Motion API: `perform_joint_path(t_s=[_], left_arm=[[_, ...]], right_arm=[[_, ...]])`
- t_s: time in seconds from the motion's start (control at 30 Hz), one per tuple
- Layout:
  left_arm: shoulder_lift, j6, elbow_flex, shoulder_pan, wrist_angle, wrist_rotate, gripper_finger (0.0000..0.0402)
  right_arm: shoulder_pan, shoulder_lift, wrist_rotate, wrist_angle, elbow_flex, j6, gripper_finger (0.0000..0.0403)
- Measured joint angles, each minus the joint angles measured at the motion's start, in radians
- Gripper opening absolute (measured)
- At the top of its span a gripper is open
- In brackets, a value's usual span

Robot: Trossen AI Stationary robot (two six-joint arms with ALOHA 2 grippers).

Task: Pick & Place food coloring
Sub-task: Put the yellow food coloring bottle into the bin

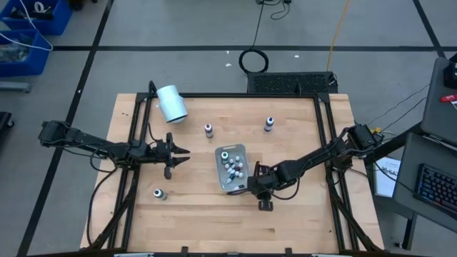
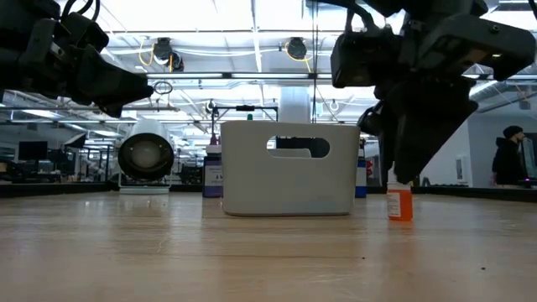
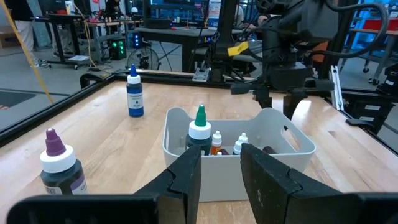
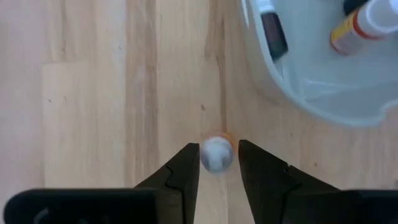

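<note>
A small food coloring bottle with a white cap and orange body (image 4: 216,152) stands upright on the table (image 2: 399,201), just off the near right corner of the white tray (image 1: 221,153). My right gripper (image 4: 217,158) comes down on it from above and is closing on it (image 1: 258,191). Several more bottles lie in the tray, among them a green-topped one (image 3: 200,127). My left gripper (image 3: 221,177) hovers open and level to the left of the tray (image 1: 178,151), holding nothing. My right gripper has the orange bottle's white cap (image 4: 214,146) between the two fingers, one on each side. The fingers come from above, slanting down from the table's right side. The bottle stands upright with its base on the table.
Three loose bottles stand on the table: a purple-topped one (image 1: 208,129), a blue one (image 1: 269,123) and one near the left front (image 1: 158,193). A big white cylinder (image 1: 171,103) lies at the far left. A dark frame (image 1: 325,107) edges the table.
</note>
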Motion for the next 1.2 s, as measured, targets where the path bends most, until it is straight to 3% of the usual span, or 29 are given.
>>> perform_joint_path(t_s=[0.1, 0.27, 0.63, 0.83, 0.97, 1.2], left_arm=[[0.0, 0.0, 0.0, 0.0, 0.0, 0.0, 0.0118], [0.0, 0.0, 0.0, 0.0, 0.0, 0.0, 0.0118], [0.0, 0.0, 0.0, 0.0, 0.0, 0.0, 0.0118], [0.0, 0.0, 0.0, 0.0, 0.0, 0.0, 0.0118], [0.0, 0.0, 0.0, 0.0, 0.0, 0.0, 0.0118], [0.0, 0.0, 0.0, 0.0, 0.006, 0.0, 0.0118]], right_arm=[[0.0, 0.0, 0.0, -0.02, 0.0, 0.0, 0.0091], [0.0, 0.0, -0.013, -0.006, 0.0, -0.022, 0.0039], [0.0, -0.089, -0.02, -0.047, 0.052, -0.069, 0.0039], [-0.05, -0.175, 0.098, -0.176, 0.196, -0.204, 0.0039], [-0.13, -0.147, 0.106, -0.241, 0.28, -0.296, 0.0039], [-0.216, -0.017, 0.003, -0.293, 0.319, -0.423, 0.0039]])
